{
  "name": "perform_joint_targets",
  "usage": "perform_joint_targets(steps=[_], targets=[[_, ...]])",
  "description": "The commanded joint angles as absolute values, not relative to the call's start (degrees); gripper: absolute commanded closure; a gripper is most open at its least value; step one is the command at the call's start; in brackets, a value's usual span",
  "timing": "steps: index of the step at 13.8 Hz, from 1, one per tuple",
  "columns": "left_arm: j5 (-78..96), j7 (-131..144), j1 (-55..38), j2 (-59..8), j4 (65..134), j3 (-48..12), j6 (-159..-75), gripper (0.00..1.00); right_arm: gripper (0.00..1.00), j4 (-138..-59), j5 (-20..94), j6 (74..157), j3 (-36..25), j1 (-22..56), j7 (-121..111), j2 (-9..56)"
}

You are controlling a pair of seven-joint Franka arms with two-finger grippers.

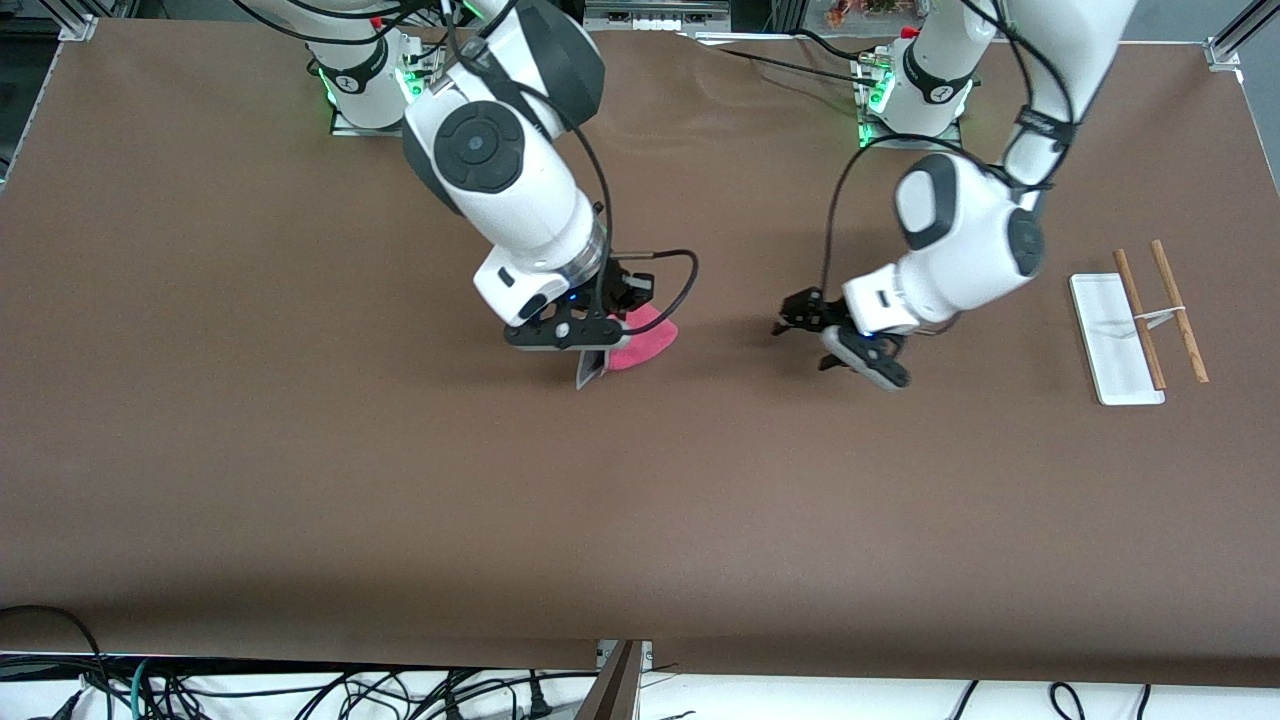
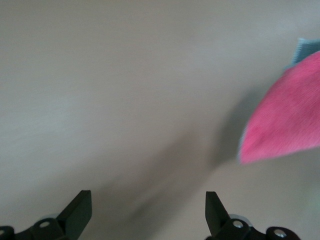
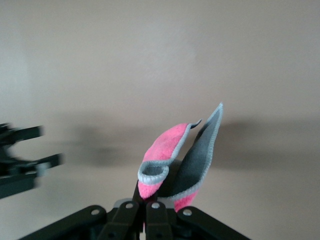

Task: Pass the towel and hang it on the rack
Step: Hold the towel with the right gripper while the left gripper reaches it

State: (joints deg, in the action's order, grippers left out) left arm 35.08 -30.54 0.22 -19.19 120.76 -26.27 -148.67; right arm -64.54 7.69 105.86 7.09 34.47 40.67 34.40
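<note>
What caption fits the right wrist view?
Right gripper shut on the pink towel, with the open left gripper moving nearby above the table.

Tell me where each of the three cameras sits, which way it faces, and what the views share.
Front view: high across the table, facing both arms; right claw shut on the towel, left claw open, the rack at the left arm's end.
Left wrist view: on the left wrist, looking past its open claw at the towel.
Right wrist view: on the right wrist, showing its claw pinching the towel.
All share the towel.
</note>
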Motion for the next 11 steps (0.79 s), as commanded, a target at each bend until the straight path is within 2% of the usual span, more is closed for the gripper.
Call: perform_joint_targets(steps=[1,7,11], targets=[[36.83,-32.70,-2.37,-23.89,118.83,-29.00,-155.11,0.00,1.00,-62.67,8.44,105.11,7.21,36.82,41.92,34.72],[36.12,-36.28,-2.99,-23.65,121.72,-32.78,-155.22,0.00,1.00,-62.58,8.00,105.82,7.03,40.43,43.59,34.63],[36.21,-49.36,2.44,-21.27,124.98,-32.52,-153.29,0.00,1.00,-62.49,8.09,107.93,7.12,40.43,43.59,34.63]])
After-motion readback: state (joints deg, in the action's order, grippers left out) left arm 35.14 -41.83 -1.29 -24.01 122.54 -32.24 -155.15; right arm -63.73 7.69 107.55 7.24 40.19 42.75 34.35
